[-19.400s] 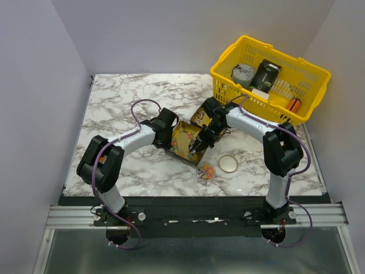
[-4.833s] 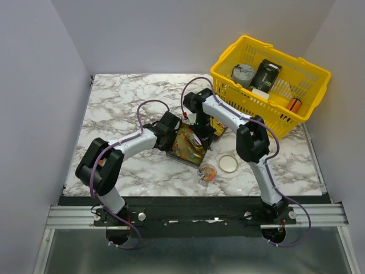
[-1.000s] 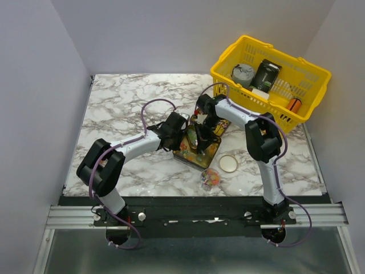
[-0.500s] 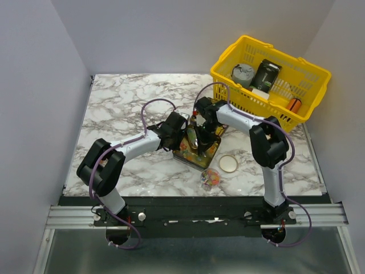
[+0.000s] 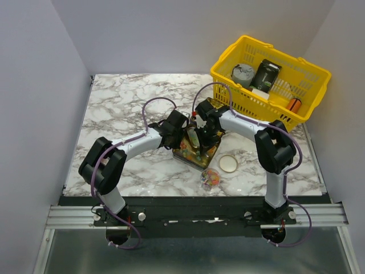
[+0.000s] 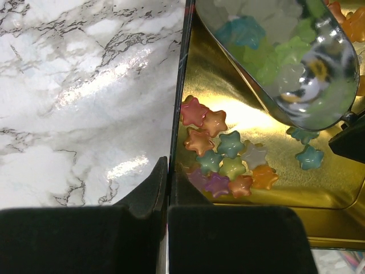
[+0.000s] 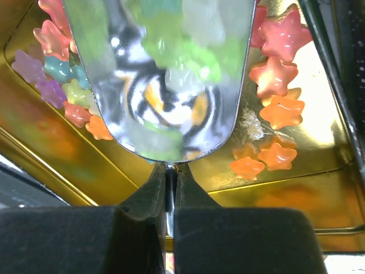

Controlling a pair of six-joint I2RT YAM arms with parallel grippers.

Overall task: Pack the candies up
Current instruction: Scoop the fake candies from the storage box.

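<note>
Black fingers of the left pincer [image 6: 168,177] are pressed together on the thin upright wall of the gold tin [image 6: 217,85], 1 finger inside and 1 outside. The right pincer [image 7: 169,177] pinches the flat handle of a steel scoop [image 7: 165,85], whose bowl hangs tilted over the tin's floor. Pale green, white and blue shapes blur in the bowl; they are a load of candies.

The candies [image 6: 219,157] are small glossy stars in red, orange, green, blue, purple and white. Others lie loose on the tin's floor, bunched against the wall beside the left pincer and along the far side. More coloured sweets fill a small clear cup [image 5: 209,177] on the tabletop [image 5: 125,103] just in front of the tin, with a round lid [image 5: 228,164] beside it.

Each star looks hard, light and slick, likely to skate on the polished metal and to pop out of a direct pinch. They are probably best taken many at once, with the scoop's lip slid under a bunch pushed against a wall. The tin itself looks stiff but light, so the clamp on its wall probably keeps it from sliding.
</note>
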